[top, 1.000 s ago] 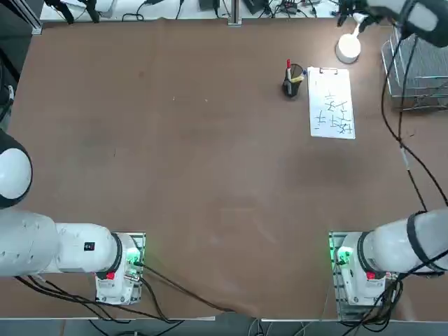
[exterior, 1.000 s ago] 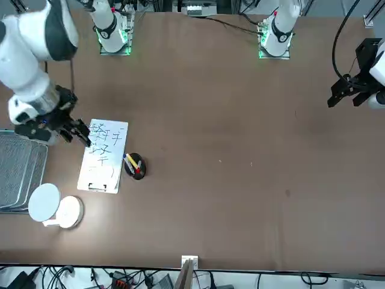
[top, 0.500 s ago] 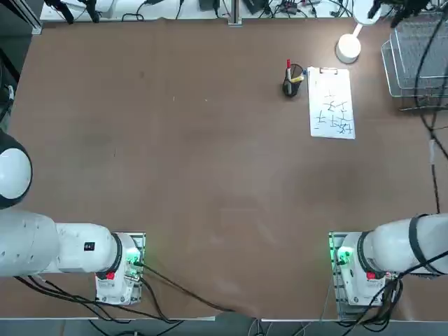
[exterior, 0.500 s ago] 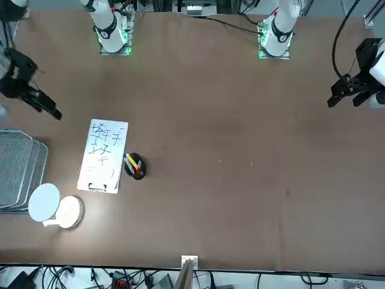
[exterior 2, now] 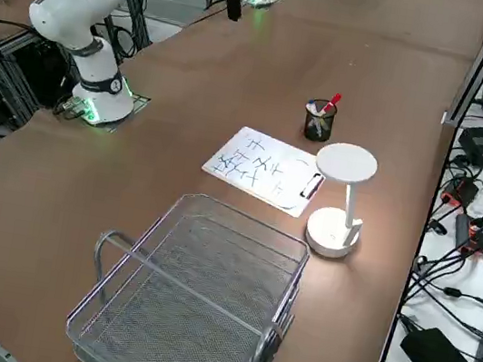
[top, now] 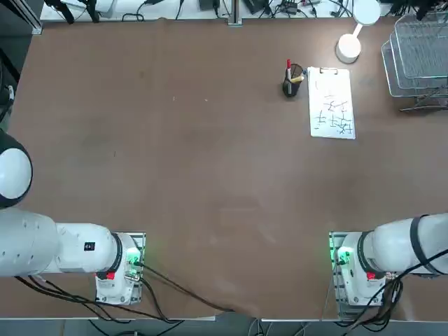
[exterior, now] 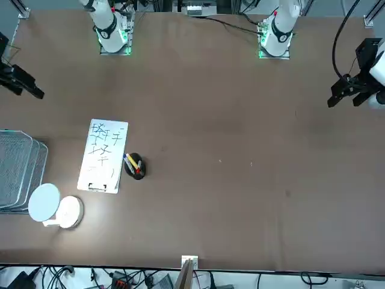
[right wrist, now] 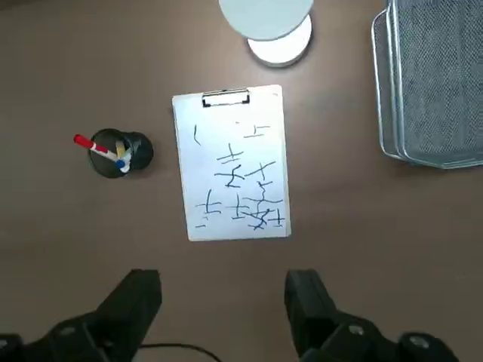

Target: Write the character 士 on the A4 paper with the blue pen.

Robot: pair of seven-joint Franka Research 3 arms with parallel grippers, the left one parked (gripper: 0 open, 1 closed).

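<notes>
Right gripper (right wrist: 223,280) farther from the A4 paper (right wrist: 232,170) (pen cup (right wrist: 142,151), stand (right wrist: 279,49) beside it)

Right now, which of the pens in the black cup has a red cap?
The pen with the red cap; the others show blue or yellow.

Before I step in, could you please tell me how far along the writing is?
Dark handwritten characters already cover much of the white clipped sheet; I can't tell whether 士 is finished. The right gripper is empty, jaws apart, away from the sheet. Pens stand in the black mesh cup, so probably only retreating remains.
</notes>
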